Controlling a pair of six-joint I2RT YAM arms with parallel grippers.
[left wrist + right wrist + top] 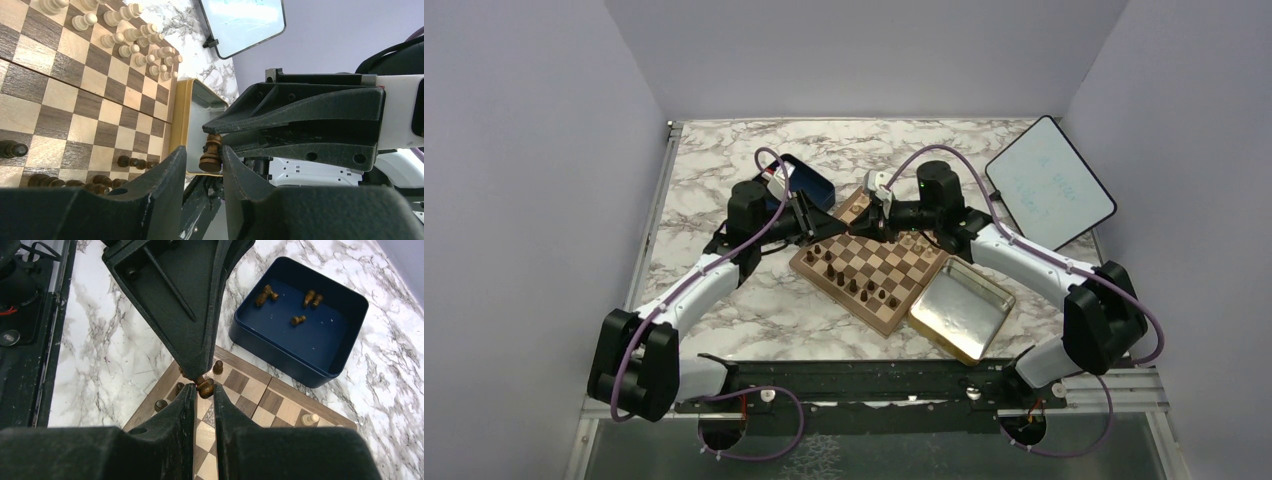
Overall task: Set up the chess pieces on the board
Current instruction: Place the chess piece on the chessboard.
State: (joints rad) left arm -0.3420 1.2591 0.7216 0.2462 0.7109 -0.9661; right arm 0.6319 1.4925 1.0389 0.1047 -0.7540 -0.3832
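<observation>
Left wrist view: we see the right gripper (212, 137) pinching a dark chess piece (211, 159), lengthwise between our left gripper's (204, 154) open fingers (165, 185).

From above, the right arm (929, 195) hides the far corner of the board (904, 262); its dark pieces (852, 286) are too small to name. Writing on the white tablet (1049, 182) is unreadable.
</observation>
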